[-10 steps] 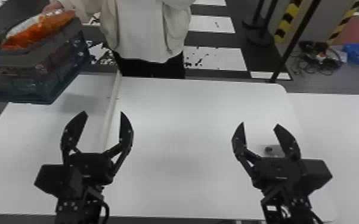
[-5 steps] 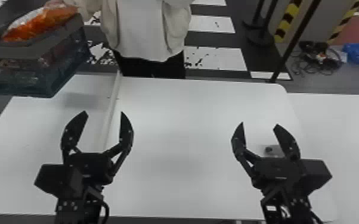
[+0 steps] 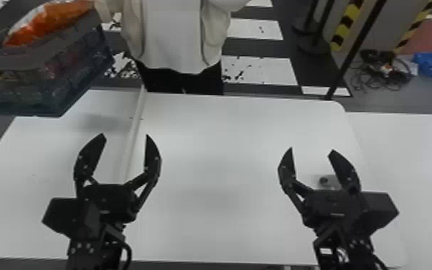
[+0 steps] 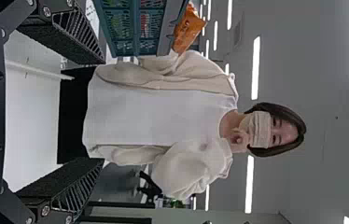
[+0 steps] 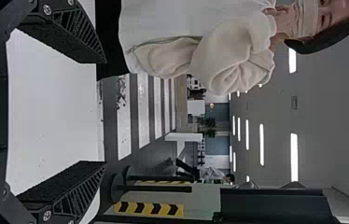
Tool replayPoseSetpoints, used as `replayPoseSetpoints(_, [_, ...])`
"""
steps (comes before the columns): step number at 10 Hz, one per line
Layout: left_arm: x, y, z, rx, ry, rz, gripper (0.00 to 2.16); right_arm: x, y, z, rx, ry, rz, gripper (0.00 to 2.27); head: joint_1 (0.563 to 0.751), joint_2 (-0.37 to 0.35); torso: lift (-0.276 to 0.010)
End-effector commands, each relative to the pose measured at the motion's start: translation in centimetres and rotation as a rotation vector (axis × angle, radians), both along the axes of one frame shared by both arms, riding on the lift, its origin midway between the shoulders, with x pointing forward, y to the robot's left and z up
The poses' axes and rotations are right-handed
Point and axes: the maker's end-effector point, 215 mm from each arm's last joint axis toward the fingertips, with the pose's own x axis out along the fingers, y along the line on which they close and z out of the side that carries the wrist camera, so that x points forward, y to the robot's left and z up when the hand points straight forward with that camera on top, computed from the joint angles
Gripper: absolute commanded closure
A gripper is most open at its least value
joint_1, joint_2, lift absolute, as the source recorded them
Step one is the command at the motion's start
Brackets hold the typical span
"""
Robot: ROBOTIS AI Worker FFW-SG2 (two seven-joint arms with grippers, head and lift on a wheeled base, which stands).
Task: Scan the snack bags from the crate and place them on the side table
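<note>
At the upper left of the head view, a dark blue-grey crate (image 3: 28, 91) is above the table's far left corner, with a person's sleeve beside it. An orange snack bag (image 3: 50, 21) sticks out of its top; more packets show through its slatted sides. My left gripper (image 3: 125, 135) stands open and empty over the left part of the table, nearer than the crate. Also open and empty is my right gripper (image 3: 311, 150), at the table's right. In the left wrist view, the crate (image 4: 137, 23) and orange bag (image 4: 189, 30) are beyond the left gripper (image 4: 102, 111). The right gripper (image 5: 105, 112) faces the person.
A white table (image 3: 219, 161) lies under both grippers, with a raised pale strip (image 3: 132, 136) near the left gripper. A small grey object (image 3: 328, 181) lies by the right gripper's fingers. Another white table (image 3: 419, 172) adjoins at the right. The person stands at the far edge.
The crate with the orange bag has shifted upward in the head view, away from the table's near side. Both arms have kept still, their grippers open throughout.
</note>
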Motion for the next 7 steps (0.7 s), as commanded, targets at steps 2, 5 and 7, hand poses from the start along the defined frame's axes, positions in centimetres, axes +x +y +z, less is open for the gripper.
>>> replayPoseSetpoints(2, [0.0,-0.02,0.01,0.002,0.0,0.0,0.15,-0.02,0.01,-0.07,0.0,0.001,0.0,0.11,0.695,-0.058,-0.05])
replayPoseSetpoints(5, [-0.05,-0.04,0.04,0.004,-0.001,-0.001,0.15,-0.02,0.01,-0.07,0.0,0.001,0.0,0.11,0.695,-0.059,-0.05])
replayPoseSetpoints(7, [-0.05,-0.06,0.04,0.006,-0.001,-0.001,0.15,-0.03,-0.04,-0.15,0.0,0.003,-0.002,0.11,0.695,-0.059,-0.05])
